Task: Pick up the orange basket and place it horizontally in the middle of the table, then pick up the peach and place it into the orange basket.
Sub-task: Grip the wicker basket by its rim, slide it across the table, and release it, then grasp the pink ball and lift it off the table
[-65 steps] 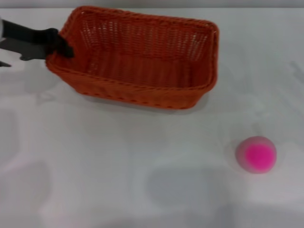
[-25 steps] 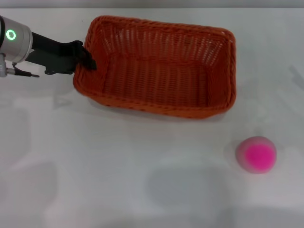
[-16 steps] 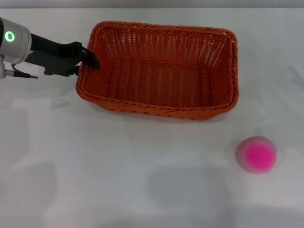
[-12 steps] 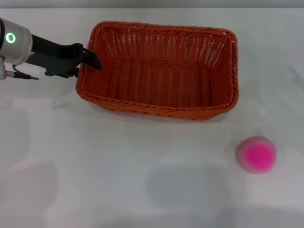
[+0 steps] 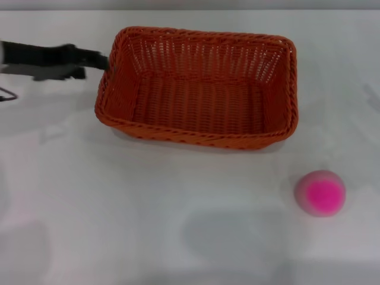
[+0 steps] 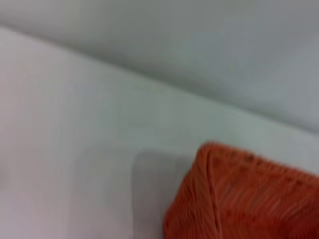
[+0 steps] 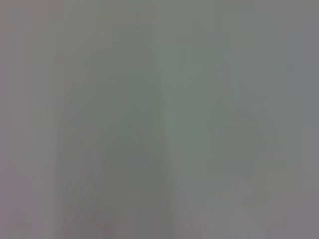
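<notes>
- The basket (image 5: 199,89) sits flat on the white surface (image 5: 148,208), long side across the head view, toward the far middle.
- The left claw (image 5: 95,59) is just beside the basket's left end, at rim height; blurred, it is open, though I cannot tell whether it is still opening.
- The peach (image 5: 320,193) lies on the surface, near right of the basket and apart from it.

Bright, even overhead light; soft shadows, some blur.
Burnt-orange woven basket (image 5: 199,89) throws faint shadow on white smooth tabletop (image 5: 148,214); dark left arm at tabletop's left edge motion-smeared; left wrist view soft, right wrist view featureless grey.
</notes>
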You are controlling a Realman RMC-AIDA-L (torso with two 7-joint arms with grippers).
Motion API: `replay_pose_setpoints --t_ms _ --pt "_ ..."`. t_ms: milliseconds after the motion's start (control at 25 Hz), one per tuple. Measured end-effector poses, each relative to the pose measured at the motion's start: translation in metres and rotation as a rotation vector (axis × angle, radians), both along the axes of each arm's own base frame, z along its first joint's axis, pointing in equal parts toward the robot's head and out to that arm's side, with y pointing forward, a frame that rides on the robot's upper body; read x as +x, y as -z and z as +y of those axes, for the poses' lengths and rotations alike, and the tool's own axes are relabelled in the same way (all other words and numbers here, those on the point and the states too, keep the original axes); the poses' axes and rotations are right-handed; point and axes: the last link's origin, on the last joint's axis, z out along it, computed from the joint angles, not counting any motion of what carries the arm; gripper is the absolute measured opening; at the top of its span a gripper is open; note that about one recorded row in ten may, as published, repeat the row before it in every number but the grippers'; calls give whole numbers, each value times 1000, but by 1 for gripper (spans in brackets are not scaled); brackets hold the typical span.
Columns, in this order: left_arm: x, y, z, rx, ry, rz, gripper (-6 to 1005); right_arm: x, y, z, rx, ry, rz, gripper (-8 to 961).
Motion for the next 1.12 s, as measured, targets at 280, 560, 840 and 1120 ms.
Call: replay_pose_setpoints --t_ms 280,560,840,1120 --pt "-46 -37 -21 230 132 -62 688 5 -14 -15 14 -6 -38 829" --pt "-66 -52 -46 405 279 -89 858 14 -45 -34 15 31 -87 827" --pt "-85 -54 -79 585 473 -32 862 11 -69 -48 -134 0 -179 824" --pt "-104 -45 -109 729 553 -21 862 -1 -78 -55 -353 11 -336 822"
